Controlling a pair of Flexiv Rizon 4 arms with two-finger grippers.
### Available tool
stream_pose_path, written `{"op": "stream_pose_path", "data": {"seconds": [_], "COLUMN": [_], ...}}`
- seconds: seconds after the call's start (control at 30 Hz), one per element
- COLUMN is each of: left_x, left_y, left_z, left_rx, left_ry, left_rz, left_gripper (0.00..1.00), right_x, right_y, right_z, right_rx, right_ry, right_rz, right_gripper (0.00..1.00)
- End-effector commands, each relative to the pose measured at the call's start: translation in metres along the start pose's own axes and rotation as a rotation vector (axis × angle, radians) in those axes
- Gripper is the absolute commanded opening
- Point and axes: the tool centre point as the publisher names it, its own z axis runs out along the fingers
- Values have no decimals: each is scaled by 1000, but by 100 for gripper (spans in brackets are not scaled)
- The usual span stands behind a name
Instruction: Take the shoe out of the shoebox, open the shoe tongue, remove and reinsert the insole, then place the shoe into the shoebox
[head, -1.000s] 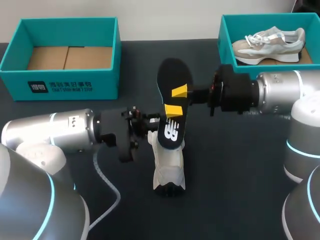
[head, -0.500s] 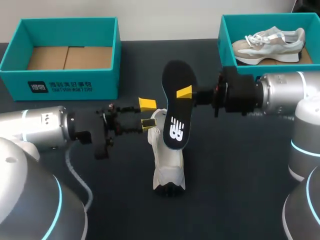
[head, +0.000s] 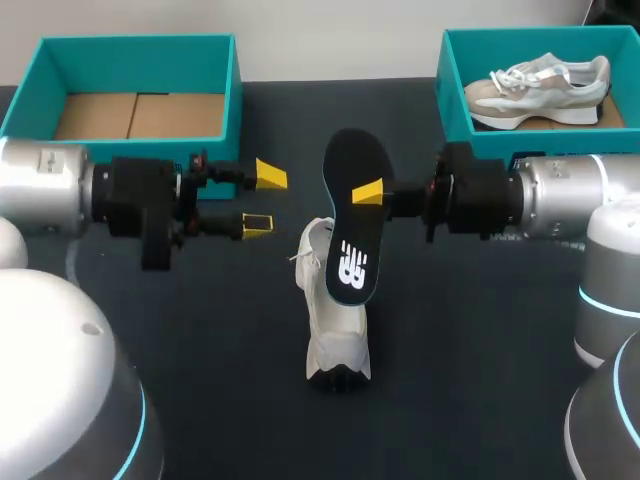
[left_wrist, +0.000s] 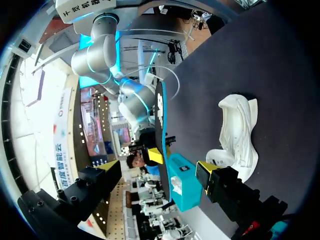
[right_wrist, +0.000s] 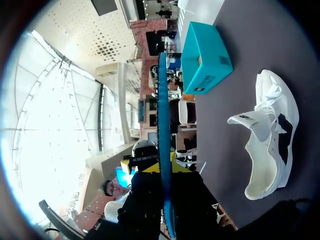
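While the right gripper (head: 366, 190) clamps one insole (head: 355, 225), the left gripper (head: 263, 200) gapes wide; two shoes (head: 335, 325) (head: 540, 88), two shoeboxes (head: 130, 165) (head: 455, 95)

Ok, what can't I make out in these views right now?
Head view: the black blue-edged insole hides the right gripper's far finger and the white sneaker's collar and tongue.
Right wrist view: the insole shows edge-on only, so neither face can be checked.
Head view: the right arm covers the front wall of the teal shoebox holding a second sneaker.
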Motion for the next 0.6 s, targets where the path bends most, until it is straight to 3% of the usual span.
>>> {"op": "stream_pose_path", "data": {"seconds": [0.03, 0.6], "left_x": [-16, -31], "left_y": [9, 8], "left_z": [0, -1], "left_rx": [116, 225], "left_ry": [293, 808], "left_rz": [-20, -78], "left_gripper": [100, 100], "right_x": [-4, -6], "right_y": [2, 4], "right_z": [7, 11], "right_rx": [1, 2], "right_ry": [5, 7], "right_rz": [2, -4], "right_gripper": [0, 0]}}
